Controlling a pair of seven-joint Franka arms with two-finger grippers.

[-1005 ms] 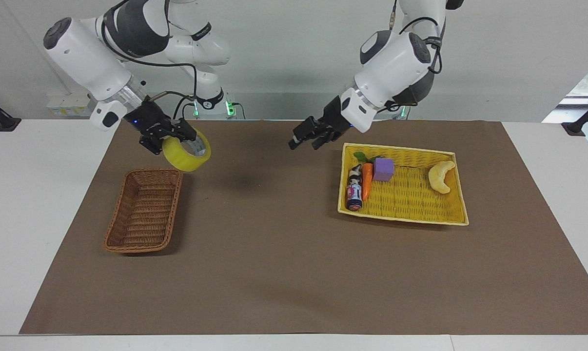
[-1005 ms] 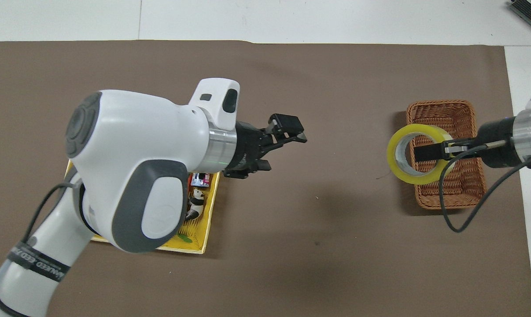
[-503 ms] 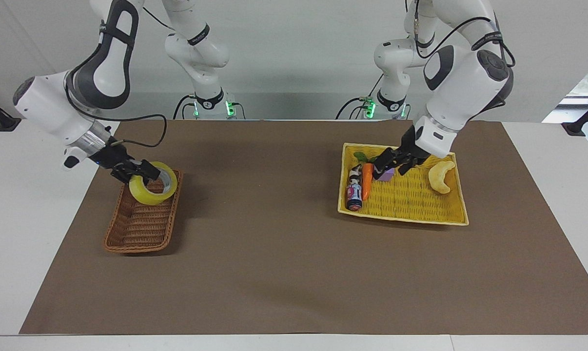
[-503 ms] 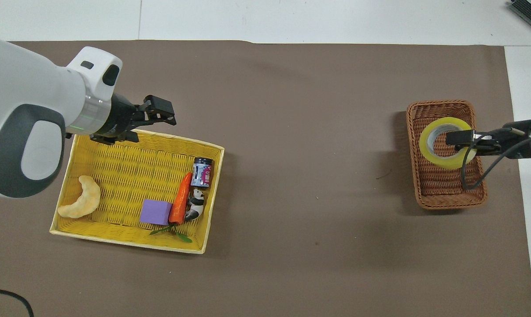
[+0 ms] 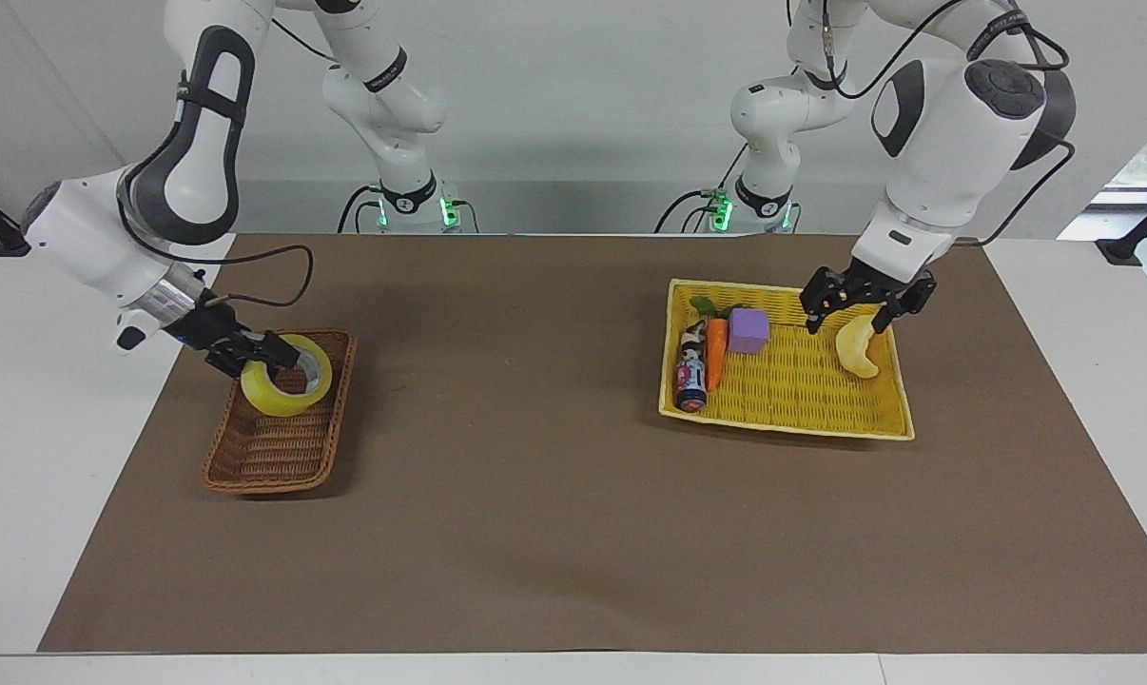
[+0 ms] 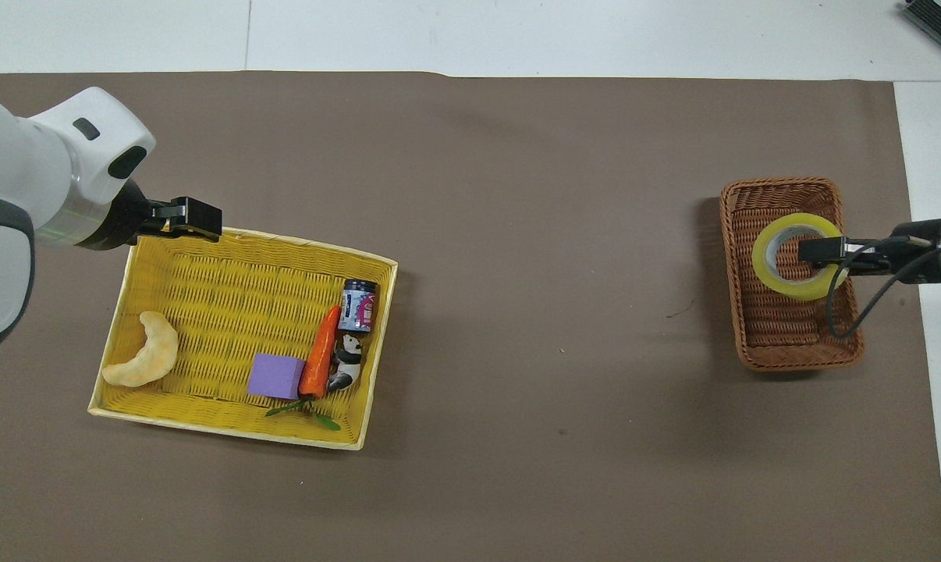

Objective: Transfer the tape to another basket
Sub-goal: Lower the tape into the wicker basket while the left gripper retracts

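The yellow-green tape (image 5: 263, 397) is tilted and low in the brown wicker basket (image 5: 269, 461), near the basket's middle. My right gripper (image 5: 279, 356) is shut on the roll's wall, with one finger inside the core. In the overhead view the tape (image 6: 764, 261) sits over the basket (image 6: 782, 347) and the right gripper (image 6: 820, 251) comes in from the table's edge. I cannot tell whether the roll touches the basket floor. My left gripper (image 5: 849, 312) is open and empty above the yellow basket's edge, away from a croissant-shaped toy (image 5: 861, 344).
The yellow basket (image 6: 229, 425) at the left arm's end holds a purple cube (image 5: 749, 330), a carrot (image 5: 716, 352), a small bottle (image 5: 692, 379) and the croissant-shaped toy (image 6: 143, 361). A brown mat (image 5: 535, 476) covers the table between the baskets.
My right gripper has carried the tape from above the mat down into the brown basket. My left arm has swung from mid-table back over the yellow basket.
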